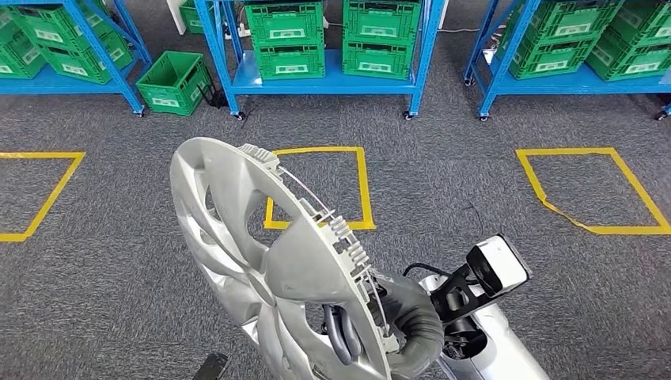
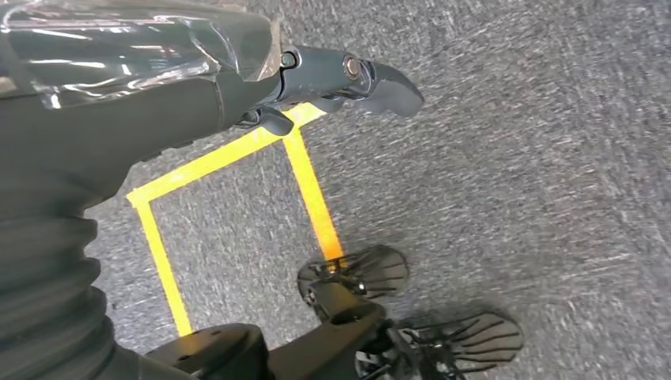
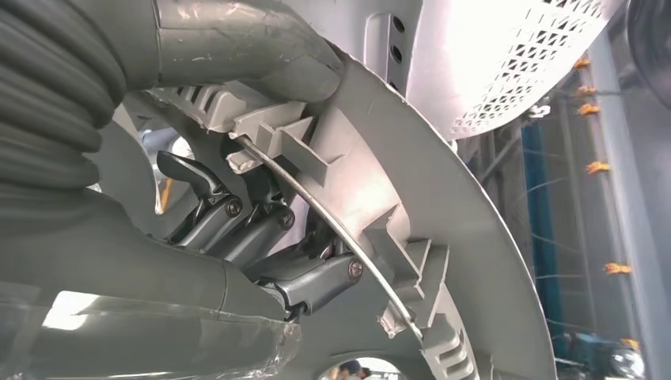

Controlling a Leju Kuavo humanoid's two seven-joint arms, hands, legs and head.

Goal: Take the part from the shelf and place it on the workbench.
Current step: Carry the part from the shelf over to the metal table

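Surroundings: blue metal shelving racks (image 1: 332, 79) stand along the far side of the grey carpet floor (image 1: 443, 174), loaded with green plastic crates (image 1: 285, 36); one green crate (image 1: 174, 81) sits on the floor beside a rack.
Floor marks: yellow tape squares (image 1: 320, 188) lie on the carpet in front of the racks.
Part: a silver plastic wheel cover with spoke openings and a wire ring behind its rim (image 1: 261, 253) is held up on edge, low in the head view, hiding much of the middle tape square.
Right robot hand (image 3: 237, 222): dark fingers (image 3: 206, 207) reach through an opening, thick grey thumb pressed on the rim, gripping the wheel cover.
Left robot hand (image 2: 332, 83): hangs above the carpet, fingers loosely extended, holding nothing.

High head view over carpet (image 1: 119, 261); wrist views close behind hands.
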